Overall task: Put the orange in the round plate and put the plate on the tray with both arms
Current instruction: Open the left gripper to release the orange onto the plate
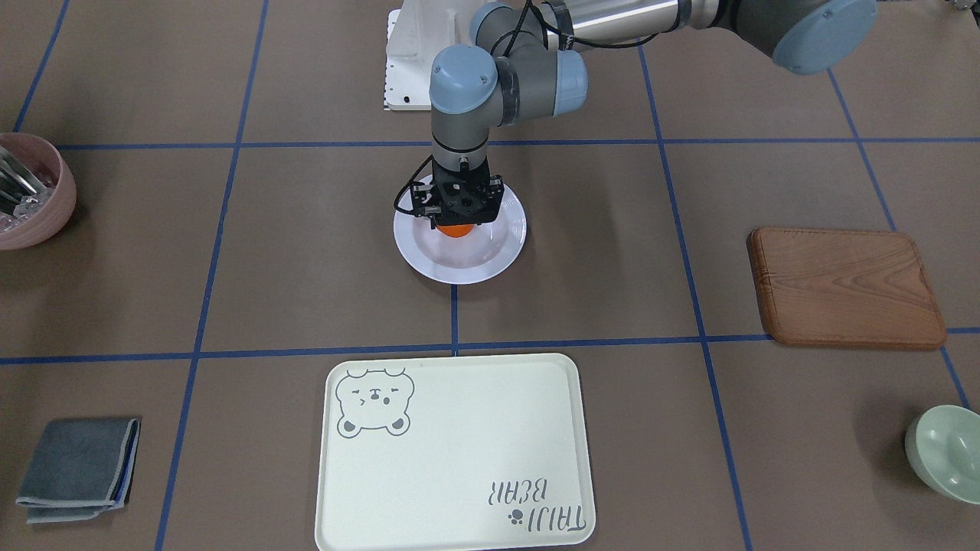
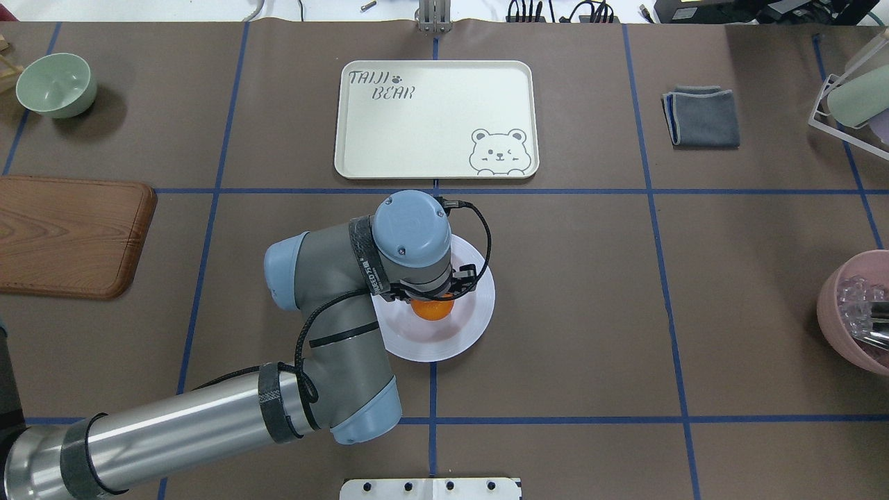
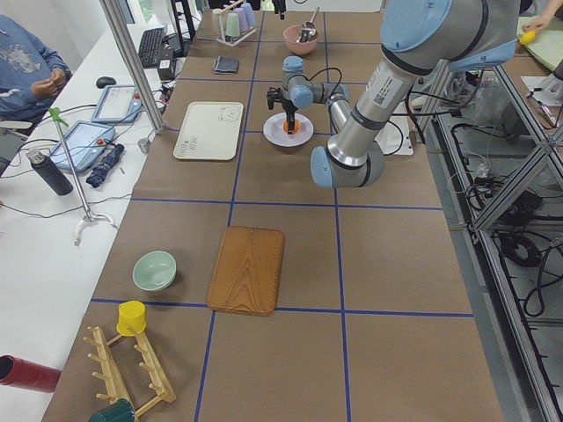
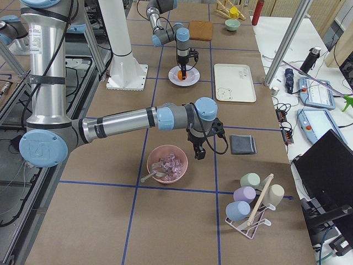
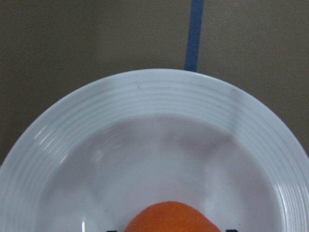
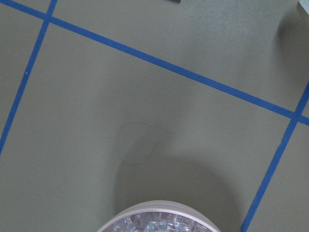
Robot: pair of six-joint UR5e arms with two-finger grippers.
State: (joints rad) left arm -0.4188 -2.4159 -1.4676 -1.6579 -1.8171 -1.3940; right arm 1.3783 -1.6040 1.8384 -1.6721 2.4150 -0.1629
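The left end effector (image 1: 459, 205) hangs straight down over the round plate (image 1: 459, 269), its fingers on either side of the orange (image 1: 454, 229), which sits in the plate's well. Whether they grip it I cannot tell. The plate lies mid-surface on a blue tape line, apart from the tray (image 1: 459, 459).

The surface (image 1: 612, 252) is brown with a blue tape grid and also carries a wooden board (image 1: 846, 287), a green bowl (image 1: 945, 455) and a folded grey cloth (image 1: 76, 468).

Only the exterior right view shows the right end effector (image 4: 199, 153), just beside the pink bowl (image 4: 167, 164); it is open. That view also shows a white bench (image 4: 287, 66) alongside.
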